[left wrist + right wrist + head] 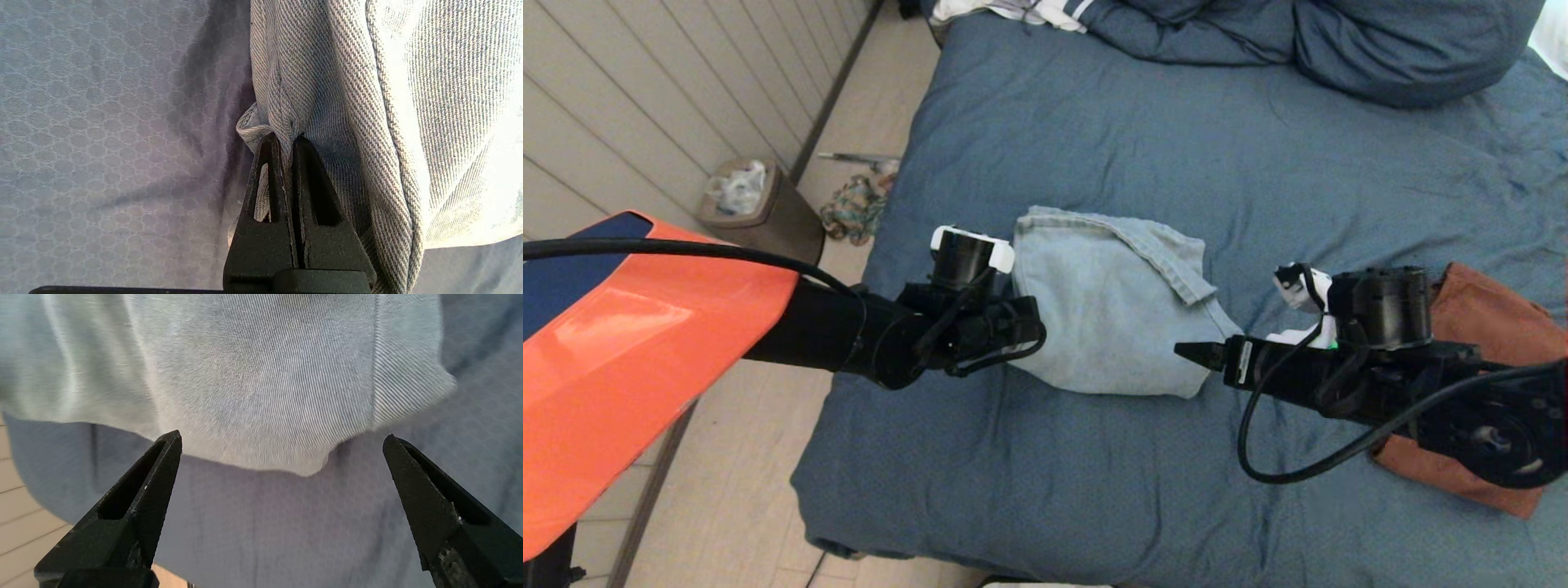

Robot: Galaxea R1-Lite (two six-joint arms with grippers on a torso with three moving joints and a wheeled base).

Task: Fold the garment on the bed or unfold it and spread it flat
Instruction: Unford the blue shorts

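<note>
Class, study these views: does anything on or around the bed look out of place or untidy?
Yes: a tangled, multicoloured heap lies on the floor beside the bed, next to a full bin. A rust-coloured cloth sits partly under the right arm.

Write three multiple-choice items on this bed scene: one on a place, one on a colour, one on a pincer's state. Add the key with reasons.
1. Where does the rust-brown cloth lie?
A. On the bed, under the right arm
B. On the floor by the bin
C. On top of the pillow

2. What colour is the folded garment between the arms?
A. Red
B. Pale blue denim
C. Black

3. How does the left pincer stand?
A. Wide open above the bed
B. Shut on the garment's edge
C. Shut on nothing

Key: 1 A, the head view shows it on the sheet beneath that arm. 2 B, all three views show light blue twill. 3 B, the left wrist view shows cloth pinched between the tips, while the right pincer is open just short of the garment.
</note>
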